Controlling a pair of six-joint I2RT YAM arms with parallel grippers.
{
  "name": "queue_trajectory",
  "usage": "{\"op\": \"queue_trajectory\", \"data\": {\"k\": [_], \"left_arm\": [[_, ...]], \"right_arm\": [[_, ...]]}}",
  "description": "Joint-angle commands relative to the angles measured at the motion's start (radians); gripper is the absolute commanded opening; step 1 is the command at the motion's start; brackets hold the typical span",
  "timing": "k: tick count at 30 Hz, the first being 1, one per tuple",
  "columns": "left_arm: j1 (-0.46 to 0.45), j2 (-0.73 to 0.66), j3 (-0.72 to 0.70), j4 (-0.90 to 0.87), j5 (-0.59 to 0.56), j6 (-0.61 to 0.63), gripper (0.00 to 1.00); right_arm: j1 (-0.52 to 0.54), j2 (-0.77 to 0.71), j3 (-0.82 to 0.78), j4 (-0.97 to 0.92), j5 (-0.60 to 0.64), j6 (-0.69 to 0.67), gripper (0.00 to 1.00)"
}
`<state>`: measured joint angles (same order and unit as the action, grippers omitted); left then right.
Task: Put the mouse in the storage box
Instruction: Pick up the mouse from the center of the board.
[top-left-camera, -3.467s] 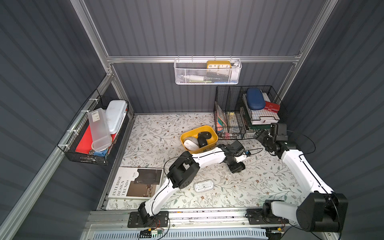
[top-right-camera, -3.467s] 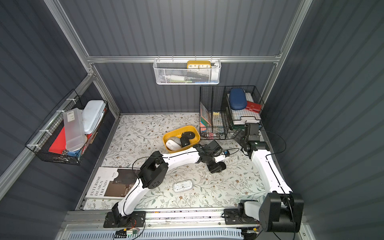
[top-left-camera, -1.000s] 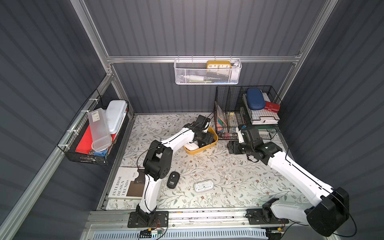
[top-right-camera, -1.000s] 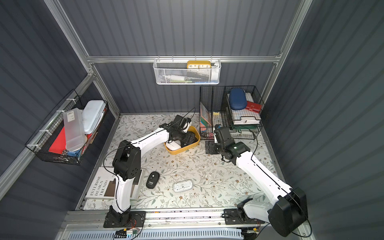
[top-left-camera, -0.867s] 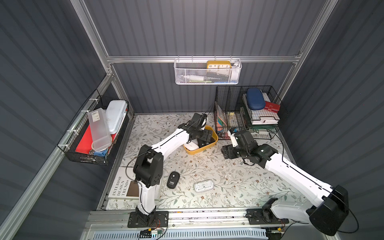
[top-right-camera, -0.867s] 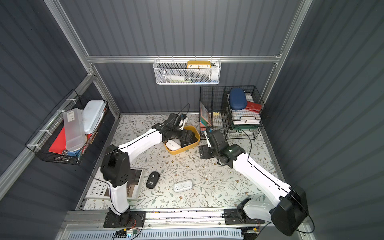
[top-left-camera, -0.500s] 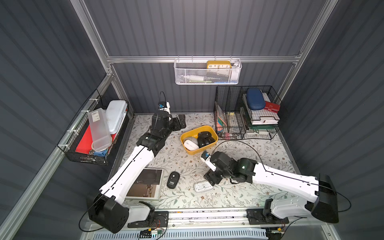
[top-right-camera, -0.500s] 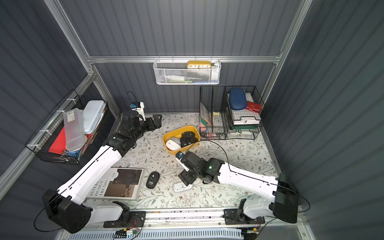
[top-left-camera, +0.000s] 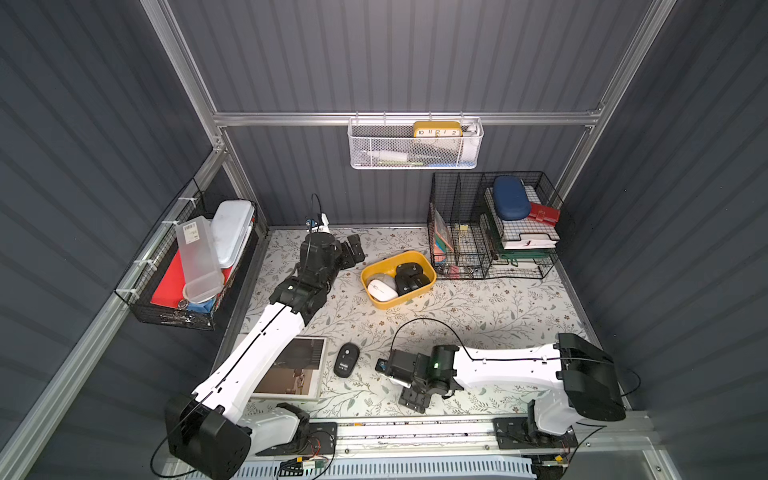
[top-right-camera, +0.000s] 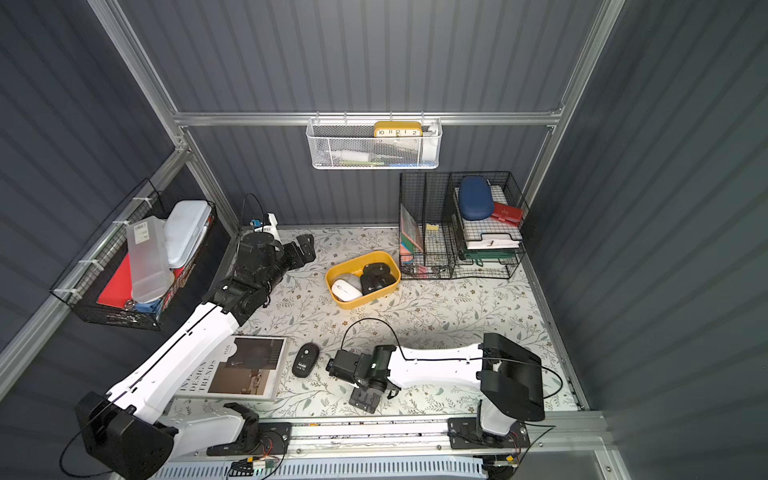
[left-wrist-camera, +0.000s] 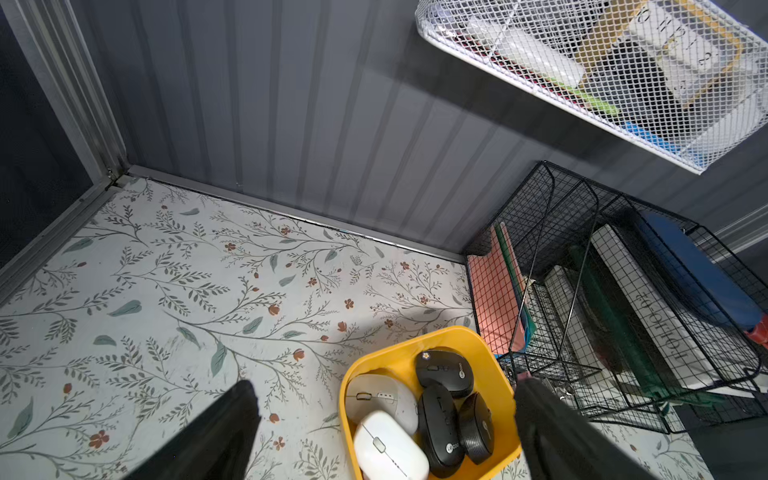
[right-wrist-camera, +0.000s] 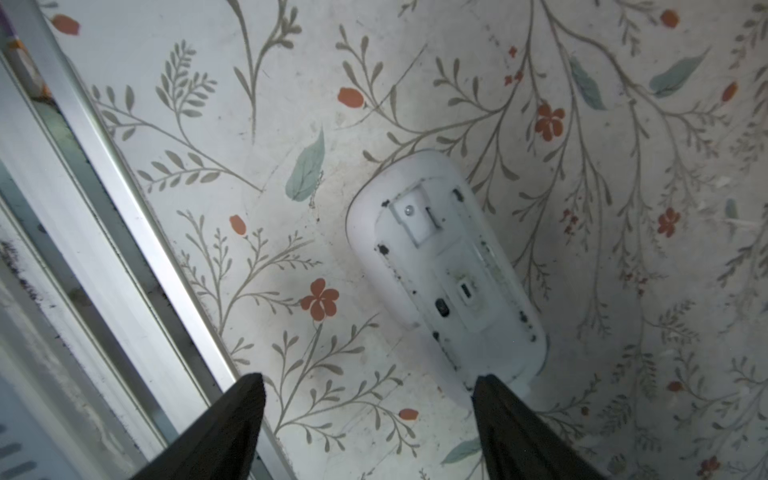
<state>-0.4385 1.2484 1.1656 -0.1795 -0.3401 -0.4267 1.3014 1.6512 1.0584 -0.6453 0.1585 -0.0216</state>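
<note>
The white mouse (right-wrist-camera: 446, 270) lies belly-up on the counter (top-left-camera: 478, 307), near the front rail (right-wrist-camera: 124, 199) and well apart from the box (top-left-camera: 415, 293). The right hand (right-wrist-camera: 370, 386) hangs directly over it, its fingers spread wide and holding nothing. In both top views the hand hides the mouse.

The wrist view shows the relation that matters. The mouse is not centred in the gap but sits off to one side, with its near end just under one fingertip (right-wrist-camera: 494, 395). The other fingertip (right-wrist-camera: 245, 399) stands over bare counter. The mouse's long axis runs away from the hand at a slant, roughly across the line on which the fingers close. A grip would therefore fall on the narrow width, which suits it. Before closing, the hand probably needs to move sideways toward the mouse and a little farther along it.

The right arm lies low along the front of the counter, with the wrist bent so the hand points down. It is much the nearer arm.

The left hand (top-left-camera: 352, 252), also spread and empty, hovers near the back wall beside the box. A black mouse (top-left-camera: 346, 360) sits on the counter between the arms.
</note>
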Motion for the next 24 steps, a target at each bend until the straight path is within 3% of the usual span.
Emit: {"op": "queue_trajectory", "data": {"k": [1,14,18,24], "left_arm": [[0.007,-0.002,-0.012,0.024,-0.017,-0.014,0.99],[0.007,-0.040,-0.037,0.042,-0.069,-0.014,0.99],[0.007,-0.032,-0.036,0.043,-0.067,-0.012,0.99],[0.007,-0.023,-0.035,0.045,-0.066,-0.012,0.99]], "right_arm": [[0.022,0.052,0.053,-0.024,0.101,-0.026,0.82],[0.024,0.156,0.067,0.031,0.209,-0.099,0.78],[0.023,0.181,0.057,0.027,0.236,-0.106,0.74],[0.017,0.201,0.039,0.053,0.285,-0.112,0.59]]}}
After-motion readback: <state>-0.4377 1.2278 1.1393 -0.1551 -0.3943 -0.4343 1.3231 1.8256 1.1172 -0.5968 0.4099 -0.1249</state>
